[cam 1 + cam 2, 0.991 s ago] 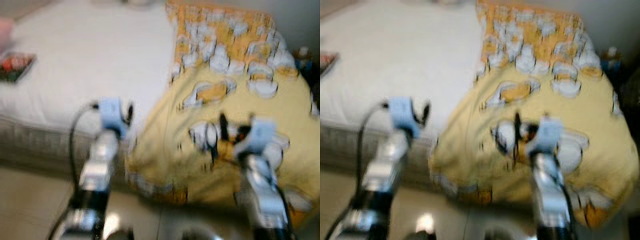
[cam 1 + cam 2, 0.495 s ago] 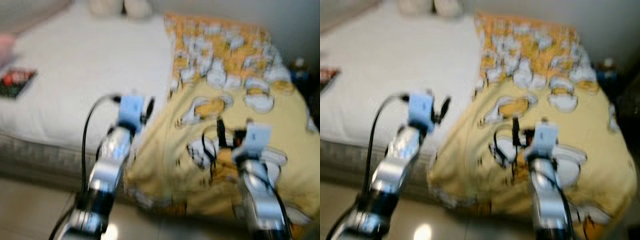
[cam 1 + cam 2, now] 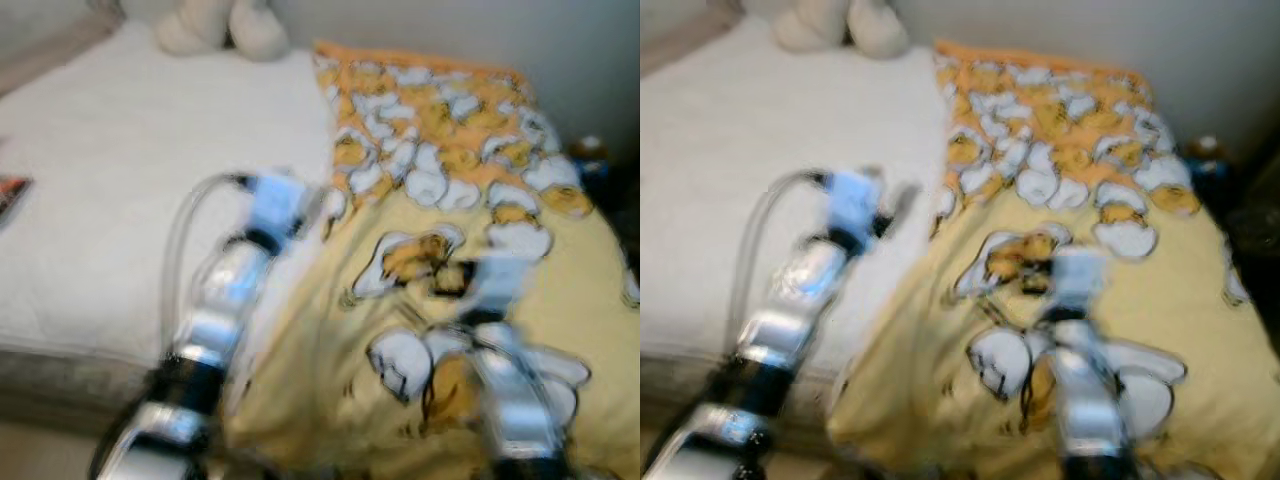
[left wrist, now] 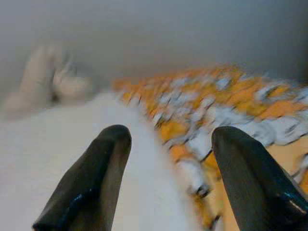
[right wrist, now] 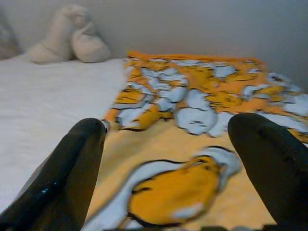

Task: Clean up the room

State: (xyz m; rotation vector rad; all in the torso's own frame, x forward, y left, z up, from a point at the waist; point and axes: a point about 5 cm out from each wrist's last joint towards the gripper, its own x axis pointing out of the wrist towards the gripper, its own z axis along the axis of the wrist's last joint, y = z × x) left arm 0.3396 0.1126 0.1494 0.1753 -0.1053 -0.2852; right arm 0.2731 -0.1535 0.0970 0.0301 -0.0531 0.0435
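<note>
— Yellow and orange, a cartoon-print blanket (image 3: 470, 230) is lying mostly flat over the right half of the bed, spilling over the near edge. Where are the pincers sitting?

— Both are hovering over it. The right gripper (image 5: 168, 159) is hanging above the yellow part with its fingers (image 5: 72, 168) spread wide and nothing between them. The left gripper (image 4: 168, 173) is reaching out above the blanket's left edge, where it is meeting the white mattress (image 3: 130, 190); its fingers (image 4: 96, 178) are also wide apart and holding nothing.

— Is the head camera showing that spread?

— No, the head views are smearing both arms; the wrist views are what is making the gaps plain.

— Anything else around?

— Cream stuffed toy (image 3: 830, 25) is resting at the far end of the mattress, near the wall, well apart from both grippers. At the left edge of the left eye view, something flat and reddish (image 3: 8, 195) is lying on the mattress, too blurred to name.
</note>
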